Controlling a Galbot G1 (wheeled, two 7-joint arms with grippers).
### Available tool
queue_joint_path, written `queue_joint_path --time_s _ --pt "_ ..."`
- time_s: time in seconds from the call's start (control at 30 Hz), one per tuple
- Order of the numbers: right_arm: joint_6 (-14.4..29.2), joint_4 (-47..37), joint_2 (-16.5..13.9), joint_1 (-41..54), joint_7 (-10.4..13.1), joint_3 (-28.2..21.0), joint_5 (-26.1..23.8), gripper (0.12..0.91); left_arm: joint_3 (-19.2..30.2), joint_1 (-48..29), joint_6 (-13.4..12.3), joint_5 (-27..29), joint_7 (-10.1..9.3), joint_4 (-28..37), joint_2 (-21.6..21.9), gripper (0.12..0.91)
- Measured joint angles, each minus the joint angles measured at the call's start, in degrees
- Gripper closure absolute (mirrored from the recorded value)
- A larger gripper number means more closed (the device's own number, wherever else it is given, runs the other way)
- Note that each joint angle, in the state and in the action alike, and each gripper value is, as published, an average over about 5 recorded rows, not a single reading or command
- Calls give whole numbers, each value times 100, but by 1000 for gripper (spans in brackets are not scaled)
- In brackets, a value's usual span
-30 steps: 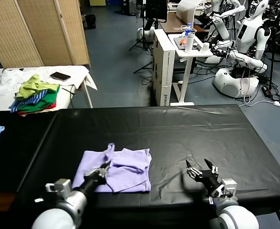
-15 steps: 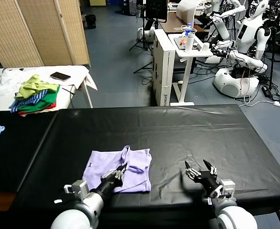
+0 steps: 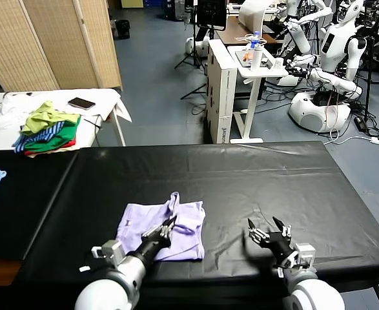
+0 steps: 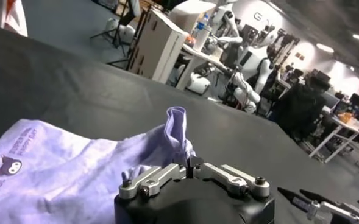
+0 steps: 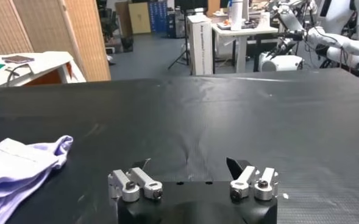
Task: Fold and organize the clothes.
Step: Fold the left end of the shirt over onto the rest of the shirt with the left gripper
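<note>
- One lavender T-shirt (image 3: 163, 226) lies partly folded near the black table's (image 3: 254, 174) front edge, left of centre.
- Left gripper (image 3: 165, 227) is clamped on a raised fold of the shirt; thin fabric could slip out, or the lower layers could drag and bunch, undoing the fold.
- Right gripper (image 3: 270, 235) rests beside it, jaws spread, empty.

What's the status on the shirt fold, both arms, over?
Left gripper shut on lavender T-shirt, a fold pinched up. Right gripper open, idle over black table, clear of the shirt. Nothing in the way.
</note>
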Motion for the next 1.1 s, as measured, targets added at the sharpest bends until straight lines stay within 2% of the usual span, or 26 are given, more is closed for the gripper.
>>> queue_joint_path --time_s 0.77,0.87,1.03,1.1 --pt "-2 35 -20 -23 -22 -7 -1 118 151 -30 -55 347 89 251 -285 863" --pt "-3 49 -25 -33 -34 -24 -16 118 195 -52 -62 352 98 295 -337 773" --pt "3 84 -70 -51 -85 -93 -51 118 298 -78 -60 230 106 365 -452 466" --pt "34 119 -110 -53 -173 -134 -56 118 322 -72 -54 76 113 367 -495 333"
